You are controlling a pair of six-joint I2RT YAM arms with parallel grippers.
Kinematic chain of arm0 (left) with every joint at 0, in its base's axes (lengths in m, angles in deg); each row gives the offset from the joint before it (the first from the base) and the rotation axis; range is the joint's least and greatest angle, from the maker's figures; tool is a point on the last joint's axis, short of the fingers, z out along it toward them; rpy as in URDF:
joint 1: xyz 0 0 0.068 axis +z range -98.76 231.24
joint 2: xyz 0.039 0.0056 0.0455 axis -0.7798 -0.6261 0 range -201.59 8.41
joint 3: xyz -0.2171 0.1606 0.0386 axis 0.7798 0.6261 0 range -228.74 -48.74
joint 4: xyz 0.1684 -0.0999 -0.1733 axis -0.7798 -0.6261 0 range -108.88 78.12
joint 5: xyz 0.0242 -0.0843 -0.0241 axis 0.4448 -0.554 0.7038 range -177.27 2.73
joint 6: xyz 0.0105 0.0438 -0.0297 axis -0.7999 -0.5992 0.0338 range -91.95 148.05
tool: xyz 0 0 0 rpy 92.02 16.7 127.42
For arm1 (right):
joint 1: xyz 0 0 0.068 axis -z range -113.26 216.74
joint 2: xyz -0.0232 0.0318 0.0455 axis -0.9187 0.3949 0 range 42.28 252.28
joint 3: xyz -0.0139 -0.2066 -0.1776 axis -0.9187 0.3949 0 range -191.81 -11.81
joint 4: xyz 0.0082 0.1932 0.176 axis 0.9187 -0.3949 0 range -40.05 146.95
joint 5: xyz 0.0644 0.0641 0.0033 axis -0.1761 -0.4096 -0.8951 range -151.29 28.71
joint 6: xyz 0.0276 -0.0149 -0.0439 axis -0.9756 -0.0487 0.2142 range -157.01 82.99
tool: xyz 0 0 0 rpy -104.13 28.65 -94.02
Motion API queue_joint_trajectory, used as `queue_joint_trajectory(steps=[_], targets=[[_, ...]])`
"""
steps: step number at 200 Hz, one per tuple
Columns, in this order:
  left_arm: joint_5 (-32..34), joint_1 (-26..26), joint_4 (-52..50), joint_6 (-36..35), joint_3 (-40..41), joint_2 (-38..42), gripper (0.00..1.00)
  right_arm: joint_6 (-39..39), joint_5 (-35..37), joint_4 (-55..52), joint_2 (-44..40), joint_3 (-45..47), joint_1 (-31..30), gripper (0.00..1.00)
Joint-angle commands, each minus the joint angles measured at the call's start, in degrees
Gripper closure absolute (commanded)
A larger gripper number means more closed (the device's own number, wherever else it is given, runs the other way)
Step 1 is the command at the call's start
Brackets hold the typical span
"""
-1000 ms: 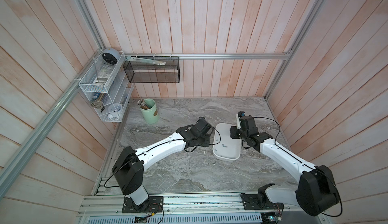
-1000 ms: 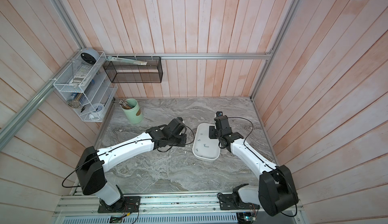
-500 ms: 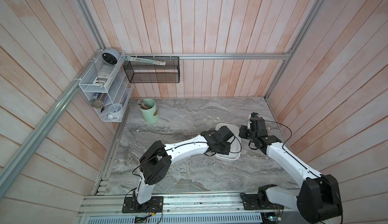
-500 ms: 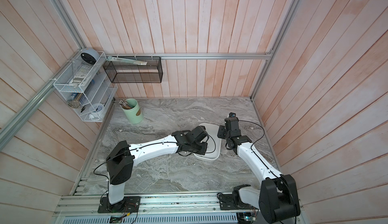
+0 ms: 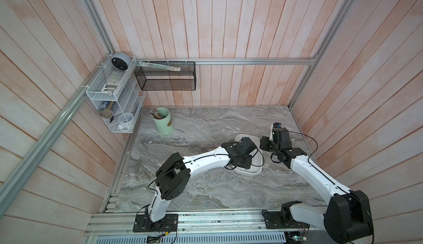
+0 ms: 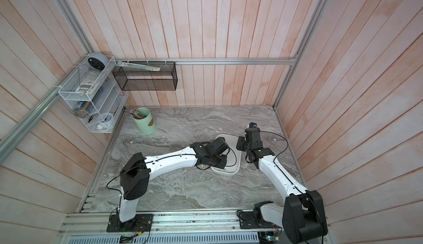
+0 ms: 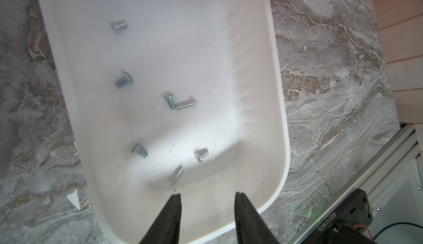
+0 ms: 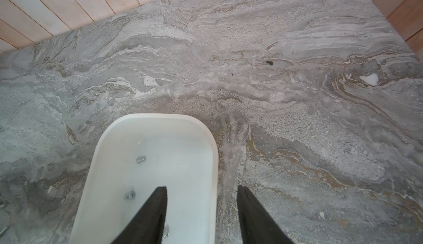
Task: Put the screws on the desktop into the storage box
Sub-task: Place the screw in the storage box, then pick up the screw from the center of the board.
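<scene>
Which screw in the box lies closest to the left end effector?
The slim screw just ahead of the left end effector; the six others are stubbier and farther off.

Both top views are bright and evenly lit, the light's soft, with only faint shadows under the arms (image 5: 206, 160) on the surface (image 5: 206, 192). Wall planks (image 5: 229, 25) bow near the edges, typical wide lens. Left wrist view: white box (image 7: 263, 71) looks washed out and hazy, screws (image 7: 170, 101) reasonably sharp, fingers (image 7: 168, 222) up close are blurry. Right wrist view is clean, slightly soft at the corners.
</scene>
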State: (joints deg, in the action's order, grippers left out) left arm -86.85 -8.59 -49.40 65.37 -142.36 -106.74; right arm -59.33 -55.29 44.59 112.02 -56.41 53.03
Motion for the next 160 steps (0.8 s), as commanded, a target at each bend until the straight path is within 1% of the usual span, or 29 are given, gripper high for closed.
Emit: queue_joint_trajectory(steps=[1,14,17,37,63,80,91,102,120,160], targets=[[4.18,1.47,-1.97,-1.09,1.32,4.94,0.56,2.35,-5.72,1.62,-1.00,0.31,0.11,0.45],[5.68,2.78,-2.38,-1.18,4.82,8.98,0.56,2.96,-9.72,2.83,-0.93,0.05,-0.84,0.45],[5.83,4.71,-2.49,-1.18,5.87,10.10,0.56,3.03,-10.36,3.13,-0.87,-0.12,-1.29,0.45],[5.91,10.80,-2.21,-1.18,14.77,19.40,0.56,7.35,-12.24,3.87,0.65,-2.14,-6.33,0.45],[4.91,20.67,-4.80,-1.88,24.95,32.70,0.56,11.99,-16.45,5.14,6.30,-6.33,-13.80,0.45],[4.91,26.81,-10.03,-3.25,27.50,39.57,0.55,16.09,-16.82,4.84,10.86,-10.34,-19.38,0.46],[7.05,29.65,-14.78,-4.19,27.40,42.74,0.55,19.05,-16.64,4.29,14.12,-13.21,-22.84,0.46],[9.90,31.59,-19.51,-5.00,26.40,45.19,0.55,21.39,-17.06,3.65,17.43,-16.02,-25.32,0.46],[12.77,32.93,-24.30,-6.11,25.69,48.73,0.55,23.75,-19.83,1.78,23.38,-21.37,-27.91,0.47],[14.84,33.55,-26.51,-8.92,27.98,54.24,0.55,30.01,-23.10,-7.73,36.53,-34.74,-31.87,0.48]])
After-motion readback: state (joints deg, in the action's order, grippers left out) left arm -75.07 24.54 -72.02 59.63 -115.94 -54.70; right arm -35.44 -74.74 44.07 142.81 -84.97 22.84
